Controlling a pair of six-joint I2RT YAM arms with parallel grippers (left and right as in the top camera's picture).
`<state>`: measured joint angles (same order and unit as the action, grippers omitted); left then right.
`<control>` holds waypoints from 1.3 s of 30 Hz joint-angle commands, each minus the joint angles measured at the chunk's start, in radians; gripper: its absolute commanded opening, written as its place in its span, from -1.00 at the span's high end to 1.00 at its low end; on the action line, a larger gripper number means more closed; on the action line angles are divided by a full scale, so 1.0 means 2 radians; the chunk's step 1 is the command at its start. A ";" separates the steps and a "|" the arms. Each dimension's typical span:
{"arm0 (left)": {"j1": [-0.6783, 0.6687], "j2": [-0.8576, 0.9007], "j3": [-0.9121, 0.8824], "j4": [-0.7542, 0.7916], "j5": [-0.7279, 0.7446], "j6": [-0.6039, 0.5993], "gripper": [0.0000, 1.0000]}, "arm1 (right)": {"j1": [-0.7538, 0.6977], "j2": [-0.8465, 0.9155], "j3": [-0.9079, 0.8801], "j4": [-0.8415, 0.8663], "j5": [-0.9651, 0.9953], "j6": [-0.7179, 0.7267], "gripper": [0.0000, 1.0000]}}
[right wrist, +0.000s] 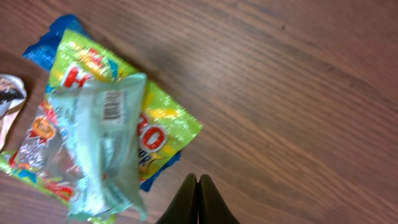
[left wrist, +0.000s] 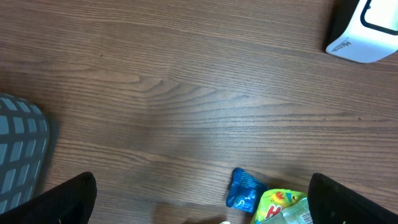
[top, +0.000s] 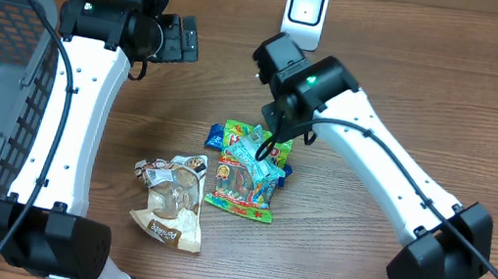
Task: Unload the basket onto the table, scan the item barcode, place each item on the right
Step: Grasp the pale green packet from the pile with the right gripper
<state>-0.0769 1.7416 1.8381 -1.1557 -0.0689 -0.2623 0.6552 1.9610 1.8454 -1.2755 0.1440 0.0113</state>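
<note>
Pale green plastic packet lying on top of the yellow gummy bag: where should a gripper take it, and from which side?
Probably from above, jaws across the narrow width of the pale green plastic packet, at the end far from its barcode. It lies flat, barcode up, on the yellow gummy bag, so a side approach would likely catch that bag too.

Overhead looks straight down on whole bench (top: 417,76). Left wrist faces down from mid height, right wrist close above. All three share the candy bag (top: 244,186); scanner (top: 305,11) overhead and left only.
</note>
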 commanded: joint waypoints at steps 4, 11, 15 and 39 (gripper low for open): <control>-0.001 0.002 0.015 0.000 -0.006 0.002 -1.00 | -0.058 -0.003 0.003 -0.008 -0.184 0.079 -0.40; -0.001 0.002 0.014 0.000 -0.006 0.002 -1.00 | -0.098 -0.001 -0.054 -0.018 -0.338 0.143 -0.84; -0.001 0.002 0.014 0.000 -0.006 0.002 -1.00 | -0.089 -0.001 -0.112 0.018 -0.346 0.181 -0.48; -0.001 0.002 0.014 0.000 -0.006 0.002 -0.99 | -0.079 -0.013 -0.177 0.131 -0.307 0.167 0.92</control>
<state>-0.0769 1.7416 1.8389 -1.1561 -0.0689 -0.2619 0.5270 1.9614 1.4551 -1.0058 -0.5133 0.4385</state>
